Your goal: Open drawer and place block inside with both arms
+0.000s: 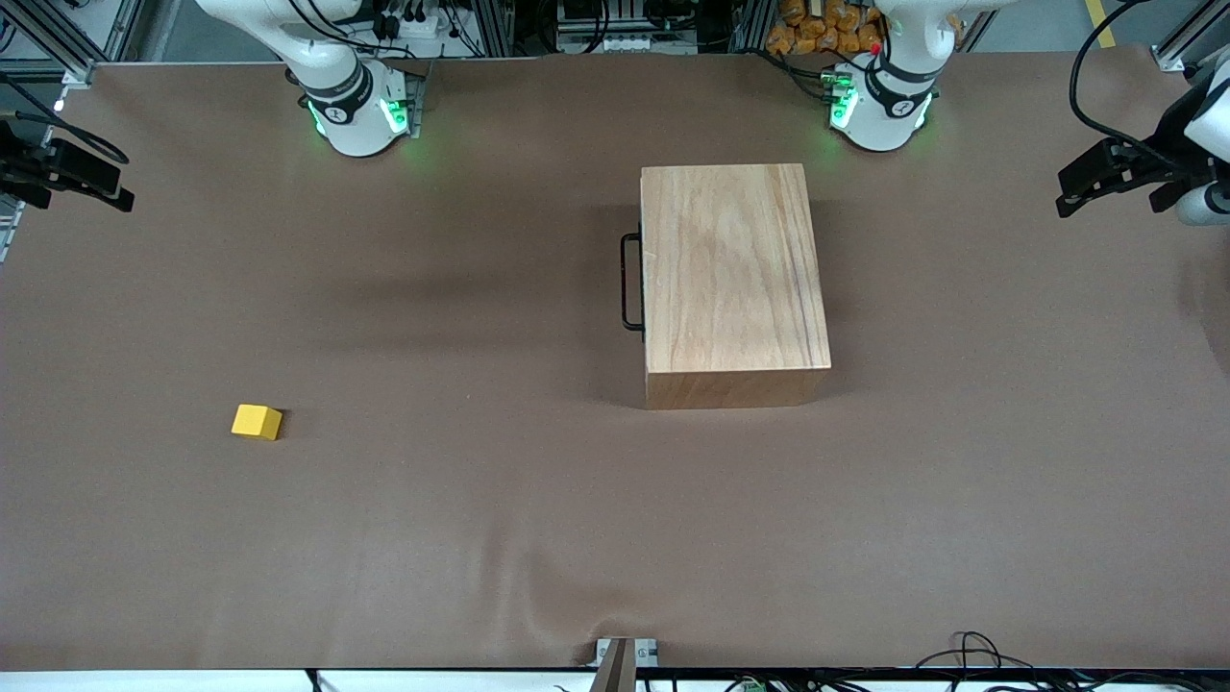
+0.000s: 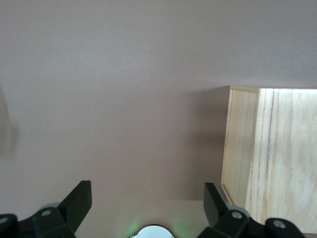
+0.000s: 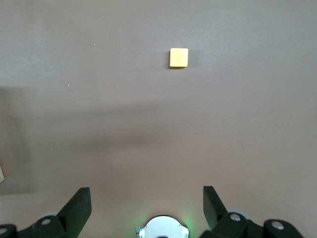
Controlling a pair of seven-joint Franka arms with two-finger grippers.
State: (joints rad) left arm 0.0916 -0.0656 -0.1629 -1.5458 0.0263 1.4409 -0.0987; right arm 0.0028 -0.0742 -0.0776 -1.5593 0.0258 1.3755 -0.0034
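Observation:
The wooden box [image 1: 735, 279] stands mid-table, in front of the left arm's base. Its drawer is shut; only the black wire handle [image 1: 629, 282] shows, on the side toward the right arm's end. The yellow block [image 1: 257, 421] lies on the table toward the right arm's end, nearer to the front camera than the box. My left gripper [image 1: 1076, 190] hangs open and empty over the left arm's end of the table; its wrist view [image 2: 147, 198] shows the box [image 2: 270, 158]. My right gripper [image 1: 120, 187] hangs open and empty over the right arm's end; its wrist view [image 3: 147, 198] shows the block [image 3: 179, 57].
The brown table cover [image 1: 480, 317] spreads between the block and the box and has a wrinkle near its front edge [image 1: 538, 596]. Cables and clutter lie along the edge by the arm bases [image 1: 826, 29].

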